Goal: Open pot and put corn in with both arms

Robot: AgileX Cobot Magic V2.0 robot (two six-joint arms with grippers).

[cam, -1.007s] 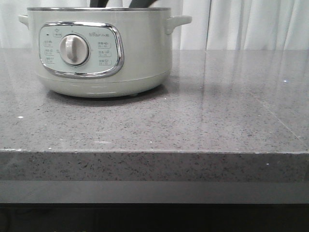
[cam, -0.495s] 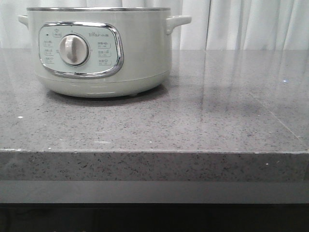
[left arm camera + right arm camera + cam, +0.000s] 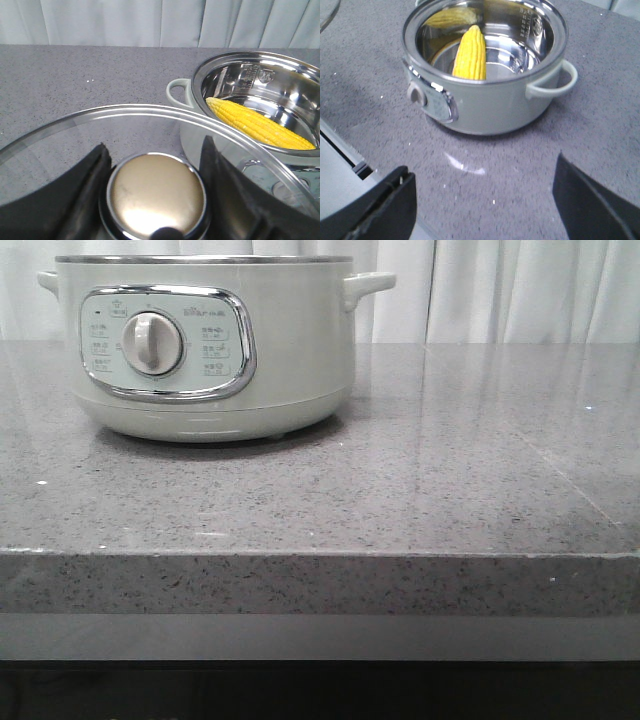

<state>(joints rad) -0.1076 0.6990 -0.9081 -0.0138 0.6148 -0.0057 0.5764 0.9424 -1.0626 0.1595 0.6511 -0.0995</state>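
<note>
Left wrist view shows the left gripper [image 3: 156, 195] clamped on the knob [image 3: 156, 195] of the fragile, slippery glass lid [image 3: 75, 135], right gripper [image 3: 485, 200] spread empty, corn [image 3: 470, 52] in pot [image 3: 490, 107].

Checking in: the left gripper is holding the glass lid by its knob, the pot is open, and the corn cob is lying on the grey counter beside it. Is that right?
Not quite. The bright yellow corn cob is not on the speckled grey counter; it lies inside the pale grey-green pot, leaning against the shiny steel wall, as the right wrist view shows. The rest holds: the left gripper grips the clear glass lid by its round metal knob.
</note>
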